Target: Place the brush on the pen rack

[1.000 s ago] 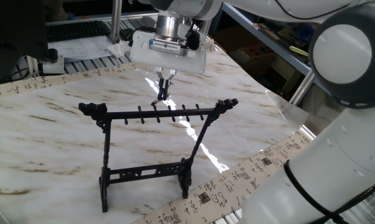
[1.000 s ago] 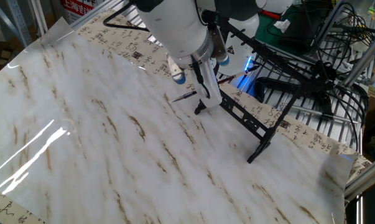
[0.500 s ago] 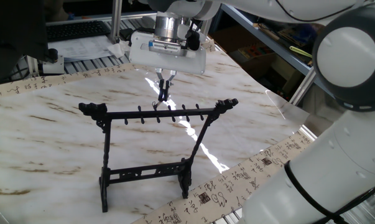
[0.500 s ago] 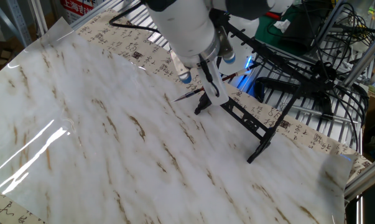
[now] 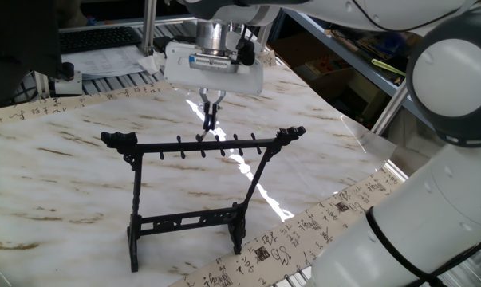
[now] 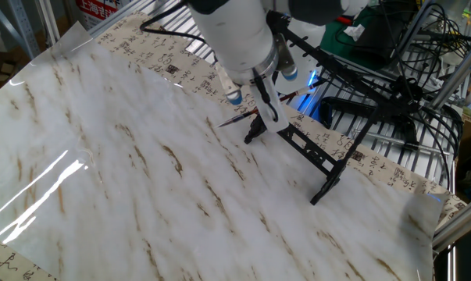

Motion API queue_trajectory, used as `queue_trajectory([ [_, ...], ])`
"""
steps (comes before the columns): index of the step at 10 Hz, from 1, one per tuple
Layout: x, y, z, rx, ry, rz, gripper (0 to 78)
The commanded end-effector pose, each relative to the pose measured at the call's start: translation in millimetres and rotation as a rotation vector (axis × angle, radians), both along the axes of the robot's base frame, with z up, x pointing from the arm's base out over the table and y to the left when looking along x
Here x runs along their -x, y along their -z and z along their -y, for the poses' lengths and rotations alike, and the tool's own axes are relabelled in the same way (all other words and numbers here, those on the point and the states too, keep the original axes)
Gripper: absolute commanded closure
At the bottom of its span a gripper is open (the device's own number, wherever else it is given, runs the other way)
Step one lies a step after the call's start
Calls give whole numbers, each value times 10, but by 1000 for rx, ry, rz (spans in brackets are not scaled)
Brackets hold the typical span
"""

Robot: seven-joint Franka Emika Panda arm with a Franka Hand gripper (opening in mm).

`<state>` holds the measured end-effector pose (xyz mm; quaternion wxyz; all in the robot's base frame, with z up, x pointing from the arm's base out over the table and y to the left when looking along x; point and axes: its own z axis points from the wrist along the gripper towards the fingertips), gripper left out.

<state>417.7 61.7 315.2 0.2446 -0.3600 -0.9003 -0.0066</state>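
The Franka arm comes in from the upper right of one fixed view, its big white links filling that side, and turns its wrist down at a slant over the marble-patterned table. The white gripper body sits at upper centre with the fingers pointing at the tabletop. The gripper hangs just behind the top bar of the pen rack, a little left of the bar's middle, with its fingertips close to the level of the pegs. The two dark fingers stand close together, pinched on the brush.

In the other fixed view the same wrist enters from the top centre, the thick white forearm tilted slightly toward the lower right, and the gripper reaches down beside the rack, which runs from centre toward the right of the frame. The brush juts out of the fingers to the left, lying nearly level with its dark pointed tip aimed at the left side of the frame, held clear above the tabletop. Its other end shows to the right of the fingers, but I cannot tell whether it touches a peg.

The rack stands upright on its two legs near the edge of the table, curled ends at either side of the top bar, lower crossbar near the tabletop. A strip of calligraphy-printed paper borders the table's edge.
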Motion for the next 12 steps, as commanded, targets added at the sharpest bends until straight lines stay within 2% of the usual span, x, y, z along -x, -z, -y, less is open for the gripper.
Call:
queue_trajectory([
  [1,-42,-18,0,16,-18,36,764],
  [5,37,-37,-41,18,-5,47,764],
  [7,42,-34,-43,13,11,34,764],
  [8,42,-34,-43,12,19,30,764],
  [9,23,-42,-39,30,16,29,764],
  [12,-21,-53,-35,18,12,17,764],
])
